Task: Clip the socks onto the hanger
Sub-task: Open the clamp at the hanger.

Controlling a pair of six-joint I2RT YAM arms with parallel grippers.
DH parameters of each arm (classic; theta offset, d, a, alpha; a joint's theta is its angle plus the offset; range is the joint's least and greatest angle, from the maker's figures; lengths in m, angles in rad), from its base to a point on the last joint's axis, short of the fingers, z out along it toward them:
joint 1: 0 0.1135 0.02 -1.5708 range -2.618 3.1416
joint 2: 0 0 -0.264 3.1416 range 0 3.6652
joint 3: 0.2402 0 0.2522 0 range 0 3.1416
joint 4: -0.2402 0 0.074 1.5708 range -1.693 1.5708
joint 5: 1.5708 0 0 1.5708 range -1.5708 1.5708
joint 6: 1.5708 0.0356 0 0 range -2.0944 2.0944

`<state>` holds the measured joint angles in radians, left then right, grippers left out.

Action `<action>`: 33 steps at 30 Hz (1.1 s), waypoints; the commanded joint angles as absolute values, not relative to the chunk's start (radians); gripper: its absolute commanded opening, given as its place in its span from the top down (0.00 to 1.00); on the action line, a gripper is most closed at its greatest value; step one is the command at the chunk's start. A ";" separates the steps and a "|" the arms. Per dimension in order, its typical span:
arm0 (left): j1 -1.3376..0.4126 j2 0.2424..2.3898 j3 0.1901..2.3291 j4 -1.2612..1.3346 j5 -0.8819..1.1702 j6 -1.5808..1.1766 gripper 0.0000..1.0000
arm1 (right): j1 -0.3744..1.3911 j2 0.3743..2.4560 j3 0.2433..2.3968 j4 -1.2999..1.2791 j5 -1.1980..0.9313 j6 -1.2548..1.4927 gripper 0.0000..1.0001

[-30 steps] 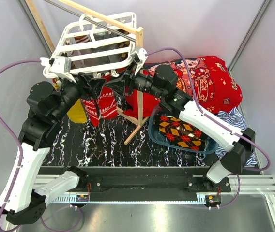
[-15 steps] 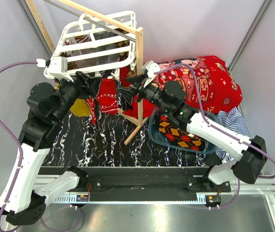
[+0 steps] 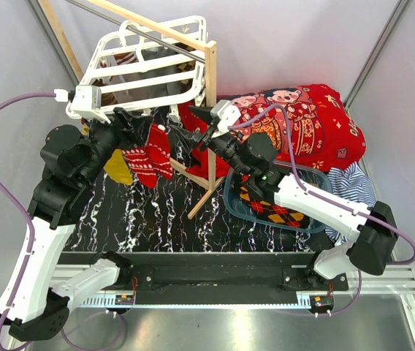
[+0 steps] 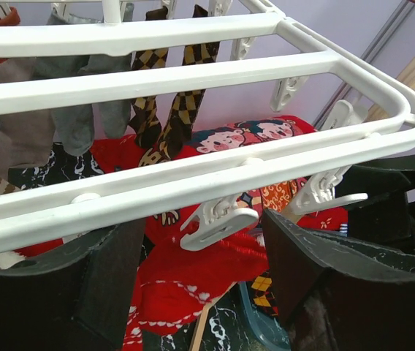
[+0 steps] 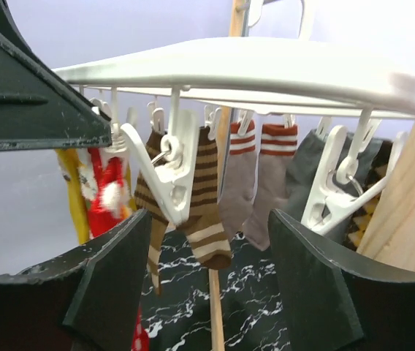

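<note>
The white hanger hangs tilted from the wooden rack at the back left, with several socks clipped under it. A red sock with white marks dangles from its near edge, with a mustard sock beside it. My left gripper is open just under the frame. In the left wrist view its jaws straddle a white clip without touching it, and the red sock hangs below. My right gripper is open and empty, right of the red sock. It faces a clip and a brown striped sock.
A wooden post of the rack stands between the hanger and my right arm. A blue basket at right holds argyle socks. A red cartoon blanket and a blue-white striped cloth lie behind it.
My right gripper has opened, let go of the red sock and drawn back to the right. The sock now hangs from the clip and has swung. My left gripper has barely moved.
</note>
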<state>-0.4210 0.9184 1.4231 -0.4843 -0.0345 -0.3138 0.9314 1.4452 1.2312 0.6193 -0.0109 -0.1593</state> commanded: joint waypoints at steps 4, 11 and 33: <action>-0.422 0.907 1.430 -0.460 -0.058 -0.304 0.31 | 0.936 1.483 1.318 0.678 0.006 -0.212 0.27; -0.422 0.908 1.430 -0.460 -0.055 -0.307 0.31 | 0.937 1.503 1.364 0.680 -0.032 -0.199 0.34; -0.422 0.907 1.430 -0.460 -0.046 -0.316 0.31 | 1.009 1.546 1.307 0.842 0.233 -0.282 0.53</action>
<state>-0.4210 0.9180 1.4231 -0.4847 -0.0376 -0.3141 0.9970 1.5463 1.3144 0.7422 0.1474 -0.2539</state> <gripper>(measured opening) 0.689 0.493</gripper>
